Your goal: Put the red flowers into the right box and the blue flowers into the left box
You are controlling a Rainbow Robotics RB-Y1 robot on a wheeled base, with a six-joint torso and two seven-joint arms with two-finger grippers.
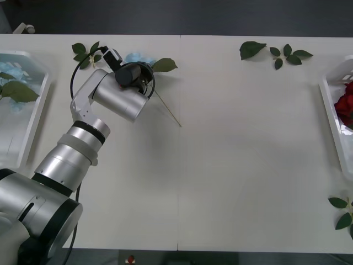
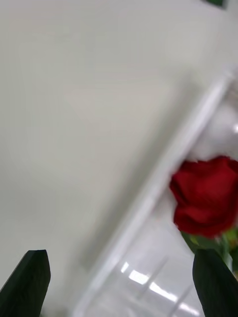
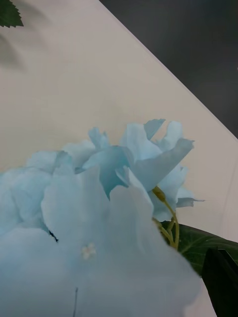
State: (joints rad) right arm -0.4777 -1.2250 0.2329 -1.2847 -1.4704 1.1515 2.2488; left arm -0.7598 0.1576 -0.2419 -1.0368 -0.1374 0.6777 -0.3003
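Blue flowers on the surface: one pale cluster [image 1: 138,57] lies at about 11 o'clock in the front view, near the far edge, its thin stem running toward 5 o'clock; in the left wrist view the same cluster [image 3: 99,208] sits right against the camera.
Blue flowers sorted: we see one cluster [image 1: 12,72] already lying in the left box [image 1: 38,110], at 9 o'clock.
Red flowers sorted: we see one rose [image 1: 346,105] in the right box [image 1: 330,118], at 3 o'clock; the right wrist view shows that rose [image 2: 206,195] inside the tray rim [image 2: 163,183].
Progress: we judge the task well along, with the loose blue cluster the one bloom left on the surface that we can see.
Left arm pose: it reaches forward from 7 o'clock, wrist bent over the loose cluster, with the left gripper [image 1: 135,69] down on the bloom.
Left jaws: we see one dark finger [image 3: 220,282] beside the petals; they are wide open and have not closed on the flower.
Right gripper: it [image 2: 121,280] hovers over the near rim of the right box, jaws spread wide and holding nothing.
Leaf sprigs: loose green sprigs [image 1: 287,55] lie at 1 o'clock, others [image 1: 345,212] at 4 o'clock, and more [image 1: 85,52] at 11 o'clock.
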